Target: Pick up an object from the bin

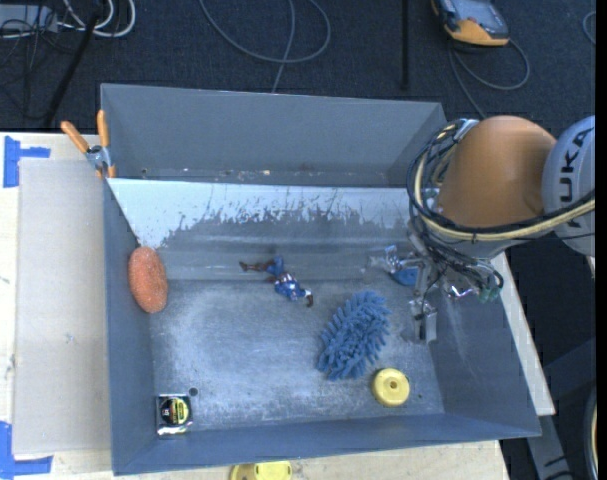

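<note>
My gripper [421, 320] hangs at the right side of the bin, just right of a blue shaggy duster head [353, 334] that lies on the bin floor. A small yellow round thing [391, 386] lies below and a little left of the gripper, near the front wall. Nothing can be made out in the gripper.
A small blue and dark toy-like piece [283, 278] lies at mid-floor towards the back. An orange oval lump [148, 279] rests by the left wall. A black and yellow tape measure [173, 411] sits in the front left corner. The arm's orange cover and cables overhang the right rim.
</note>
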`<state>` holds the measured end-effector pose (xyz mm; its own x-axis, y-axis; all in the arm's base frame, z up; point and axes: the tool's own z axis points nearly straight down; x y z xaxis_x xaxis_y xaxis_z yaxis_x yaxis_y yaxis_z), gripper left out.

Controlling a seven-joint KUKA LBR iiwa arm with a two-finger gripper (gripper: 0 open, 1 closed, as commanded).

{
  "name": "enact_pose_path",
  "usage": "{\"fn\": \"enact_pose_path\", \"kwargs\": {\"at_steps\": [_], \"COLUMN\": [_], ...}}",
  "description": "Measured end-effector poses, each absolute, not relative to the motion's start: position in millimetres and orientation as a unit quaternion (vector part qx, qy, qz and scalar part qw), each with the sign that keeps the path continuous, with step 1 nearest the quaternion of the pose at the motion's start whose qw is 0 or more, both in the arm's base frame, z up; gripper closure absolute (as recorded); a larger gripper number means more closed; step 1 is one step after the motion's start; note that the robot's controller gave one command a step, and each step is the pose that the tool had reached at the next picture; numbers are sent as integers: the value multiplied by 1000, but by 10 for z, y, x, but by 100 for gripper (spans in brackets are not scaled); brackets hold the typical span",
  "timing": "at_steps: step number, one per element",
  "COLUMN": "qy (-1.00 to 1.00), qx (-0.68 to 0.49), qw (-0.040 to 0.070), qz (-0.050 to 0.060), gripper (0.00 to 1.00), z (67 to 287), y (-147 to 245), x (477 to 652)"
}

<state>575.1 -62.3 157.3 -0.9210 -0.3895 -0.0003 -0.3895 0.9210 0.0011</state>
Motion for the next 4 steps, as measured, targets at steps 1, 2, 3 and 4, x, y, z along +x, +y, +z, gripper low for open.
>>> {"fn": "enact_pose_path", "kwargs": {"at_steps": [1,2,3,4], "qy": [948,893,893,893], "qx": [-317,-451,-451,-451], "qw": [2,0,0,0], "qz": [0,1,1,2], "gripper": [0,100,100,100], "z": [1169,700,700,732], "y": [-547,-441,-441,-439], "x": [5793,5837,5837,5830]}}
